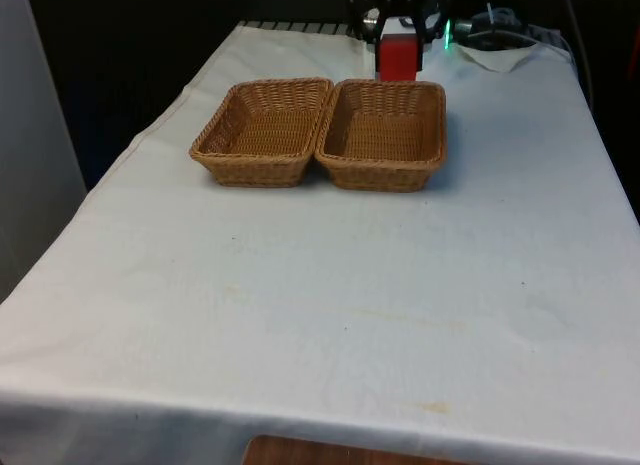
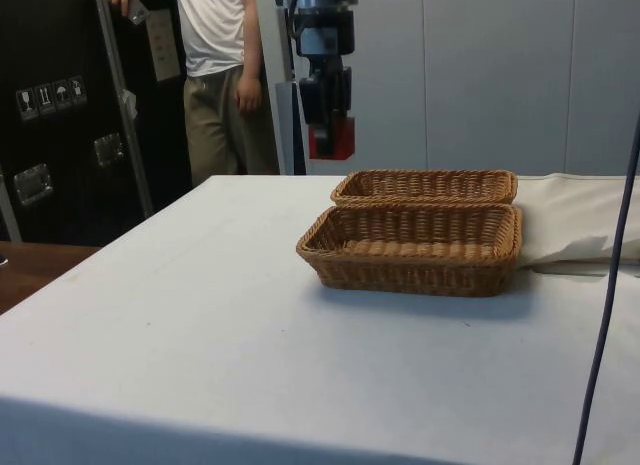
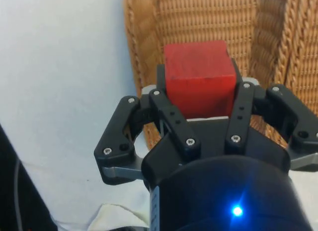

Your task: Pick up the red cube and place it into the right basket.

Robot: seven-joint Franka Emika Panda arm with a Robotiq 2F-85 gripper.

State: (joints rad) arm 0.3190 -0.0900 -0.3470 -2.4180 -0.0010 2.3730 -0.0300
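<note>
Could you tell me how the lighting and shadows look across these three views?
Front view: even light, black backdrop, faint shadow under the baskets. Side view: soft shadow beside the near basket on the white cloth. Wrist view: the red cube in the end effector is brightly lit.

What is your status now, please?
Gripper shut on red cube, held aloft. Hangs above right basket, toward its near end. Nothing in the way.

Baskets: we found the two wicker baskets touching, open-topped and unobstructed.
Near cloth: we saw the tablecloth open for passage.
</note>
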